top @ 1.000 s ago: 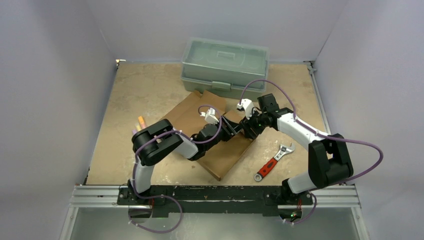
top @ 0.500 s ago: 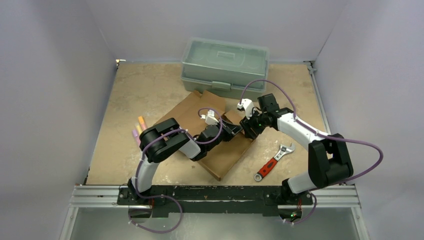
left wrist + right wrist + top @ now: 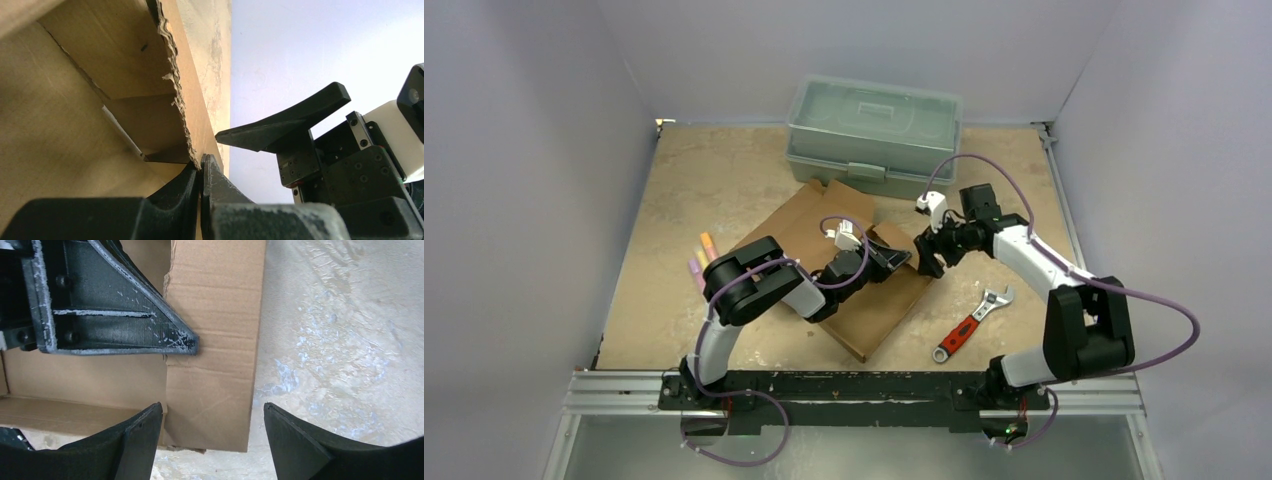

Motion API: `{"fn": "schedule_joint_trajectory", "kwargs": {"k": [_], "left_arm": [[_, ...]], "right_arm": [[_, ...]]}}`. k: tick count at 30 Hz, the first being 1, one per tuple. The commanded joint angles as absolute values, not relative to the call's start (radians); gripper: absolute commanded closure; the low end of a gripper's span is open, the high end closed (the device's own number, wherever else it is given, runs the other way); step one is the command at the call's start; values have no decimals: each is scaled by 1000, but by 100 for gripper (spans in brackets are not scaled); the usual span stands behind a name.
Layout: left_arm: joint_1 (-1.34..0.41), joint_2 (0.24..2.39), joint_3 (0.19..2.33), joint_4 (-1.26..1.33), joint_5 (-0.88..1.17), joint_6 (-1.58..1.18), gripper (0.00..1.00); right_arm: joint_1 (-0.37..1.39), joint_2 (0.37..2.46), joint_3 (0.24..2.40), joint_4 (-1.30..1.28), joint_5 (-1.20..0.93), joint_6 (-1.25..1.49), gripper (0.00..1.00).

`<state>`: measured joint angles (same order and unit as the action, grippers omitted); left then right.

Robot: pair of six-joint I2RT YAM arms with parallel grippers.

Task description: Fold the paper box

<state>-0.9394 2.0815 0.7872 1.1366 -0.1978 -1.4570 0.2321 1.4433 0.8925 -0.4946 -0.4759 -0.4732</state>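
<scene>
Left claw [image 3: 202,167] closed tight; right claw [image 3: 212,410] spread wide, pointing at left claw, just beside it.

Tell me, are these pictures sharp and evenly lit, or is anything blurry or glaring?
Top view: soft, even light, all sharp, a pale sheen on the toolbox lid. Left wrist view: the cardboard box has a crisp ragged edge, the wall behind featureless. Right wrist view: table texture sharp, near fingers dark.

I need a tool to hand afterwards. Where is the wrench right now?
In the top view, the red-handled wrench lies on the right side of the table, between the cardboard sheet and the right arm, toward the near edge.
</scene>
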Motion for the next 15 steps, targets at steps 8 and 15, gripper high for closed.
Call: {"fn": "schedule_joint_trajectory", "kwargs": {"k": [8, 15], "left_arm": [[-943, 2093, 765, 1196, -212, -1435, 100], [-931, 2102, 740, 1244, -174, -1427, 100]], "right_arm": [[161, 1391, 931, -525, -587, -481, 28], [154, 1409, 933, -536, -580, -484, 33]]}}
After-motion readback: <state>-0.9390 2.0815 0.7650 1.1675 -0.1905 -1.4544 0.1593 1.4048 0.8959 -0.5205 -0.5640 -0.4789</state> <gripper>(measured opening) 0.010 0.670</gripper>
